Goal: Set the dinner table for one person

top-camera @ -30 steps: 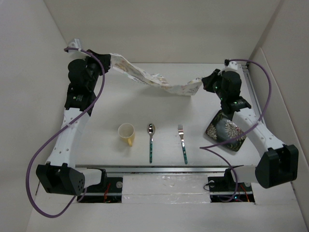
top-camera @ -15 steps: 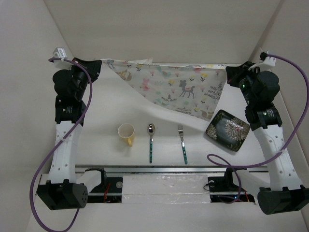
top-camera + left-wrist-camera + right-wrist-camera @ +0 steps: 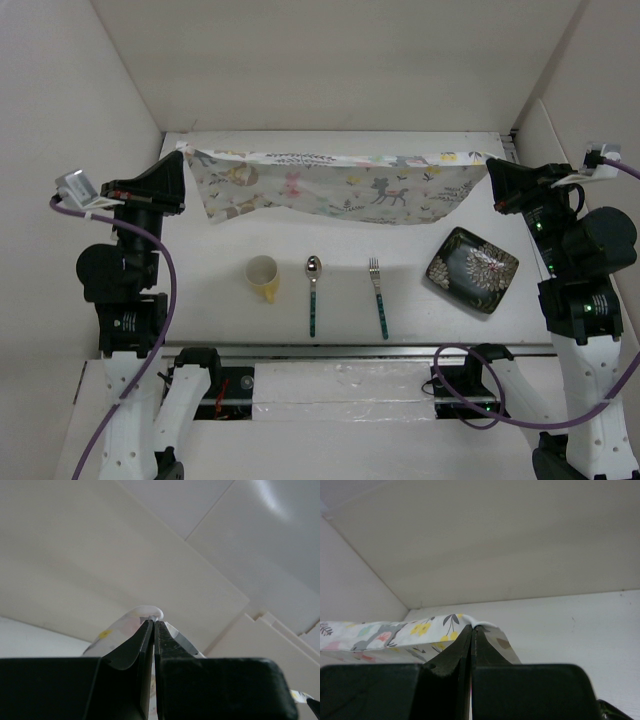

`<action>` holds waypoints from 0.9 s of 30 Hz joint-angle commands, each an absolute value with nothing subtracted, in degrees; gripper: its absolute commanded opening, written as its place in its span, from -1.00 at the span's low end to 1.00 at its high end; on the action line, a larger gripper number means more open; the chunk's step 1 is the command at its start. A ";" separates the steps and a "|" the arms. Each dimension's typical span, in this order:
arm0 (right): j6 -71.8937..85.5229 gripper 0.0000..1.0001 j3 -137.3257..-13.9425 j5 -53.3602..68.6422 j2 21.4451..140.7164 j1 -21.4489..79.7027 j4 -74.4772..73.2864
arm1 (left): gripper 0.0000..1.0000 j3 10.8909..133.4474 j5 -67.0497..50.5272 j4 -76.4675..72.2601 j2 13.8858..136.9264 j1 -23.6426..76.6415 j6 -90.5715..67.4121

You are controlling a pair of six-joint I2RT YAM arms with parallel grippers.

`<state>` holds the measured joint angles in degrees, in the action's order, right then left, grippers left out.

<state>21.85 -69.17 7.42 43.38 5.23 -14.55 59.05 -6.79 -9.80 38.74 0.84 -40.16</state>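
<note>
A pastel cloth mat (image 3: 335,186) printed with animals and flowers hangs stretched in the air across the back of the white dinner table (image 3: 330,245). My left gripper (image 3: 185,150) is shut on its left corner (image 3: 150,614). My right gripper (image 3: 489,163) is shut on its right corner (image 3: 480,625). Both arms are raised high and reaching toward the back of the table. Below the mat lie an upright yellow cup (image 3: 263,276), a spoon (image 3: 313,292) and a fork (image 3: 378,294) with teal handles, and a dark flowered square plate (image 3: 471,269).
White panels wall the table at the back and both sides. A metal rail (image 3: 350,347) runs along the near edge, between the arm bases. Purple cables loop off both arms.
Both arms have risen and spread wider. The mat went from a slack bunched strip to a taut band held across the table.
</note>
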 commanded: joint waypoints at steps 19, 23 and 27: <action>23.29 -1.00 -81.45 9.23 89.00 4.22 4.21 | -1.00 63.62 4.13 -19.69 76.70 0.00 -39.20; 23.99 -1.00 -92.59 10.98 103.07 3.69 3.17 | -1.00 73.88 4.05 -19.34 90.74 0.00 -37.53; 24.35 -1.00 -109.10 10.38 118.89 4.21 -3.39 | -1.00 89.88 0.36 -11.90 107.26 0.00 -37.18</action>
<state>24.27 -98.50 10.76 113.58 4.34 -3.14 79.77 2.22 -12.23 100.25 0.49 -38.37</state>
